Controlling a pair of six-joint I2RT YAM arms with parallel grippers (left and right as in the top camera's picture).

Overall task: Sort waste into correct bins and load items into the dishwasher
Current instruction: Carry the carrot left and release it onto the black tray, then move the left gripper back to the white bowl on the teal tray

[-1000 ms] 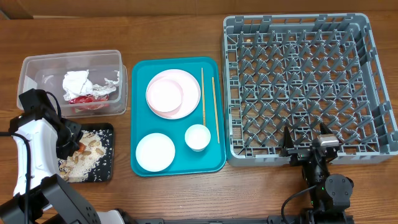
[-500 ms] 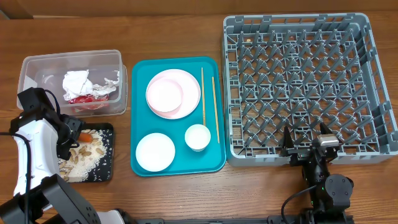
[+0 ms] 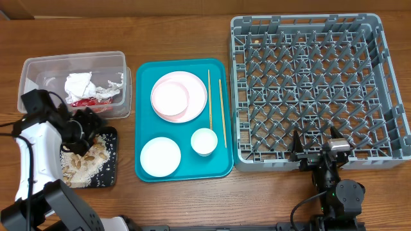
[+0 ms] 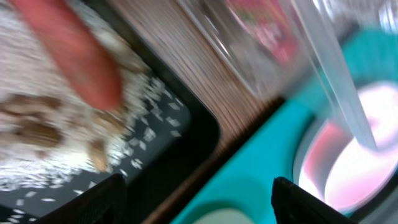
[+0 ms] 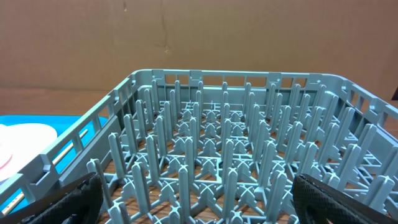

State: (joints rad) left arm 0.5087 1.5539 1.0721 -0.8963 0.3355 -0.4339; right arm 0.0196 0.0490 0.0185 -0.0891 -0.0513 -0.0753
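My left gripper point(image 3: 88, 123) hangs open and empty over the far end of the black tray point(image 3: 113, 168), which holds rice and peanut scraps point(image 3: 83, 163). In the left wrist view the gripper point(image 4: 200, 202) is blurred, and the orange carrot point(image 4: 76, 57) lies on the rice in the black tray point(image 4: 186, 134). The clear tub point(image 3: 38, 69) holds the white napkin point(image 3: 79, 83) and red wrapper point(image 3: 85, 102). On the teal tray point(image 3: 146, 115) sit the pink plate point(image 3: 192, 106), a bowl point(image 3: 160, 156) and the cup point(image 3: 204, 141). My right gripper point(image 3: 319, 151) is open at the front edge of the dishwasher rack point(image 3: 314, 83), empty point(image 5: 199, 200).
Two chopsticks point(image 3: 221, 112) lie along the teal tray's right side. The rack's upright pegs point(image 5: 217, 149) fill the right wrist view. The clear tub's wall point(image 4: 292, 56) stands close to my left gripper, with a strip of bare wooden table point(image 3: 186, 38) behind everything.
My left gripper opened and let go of the carrot onto the black tray, then drew away toward the tub and teal tray. The right arm has not moved.
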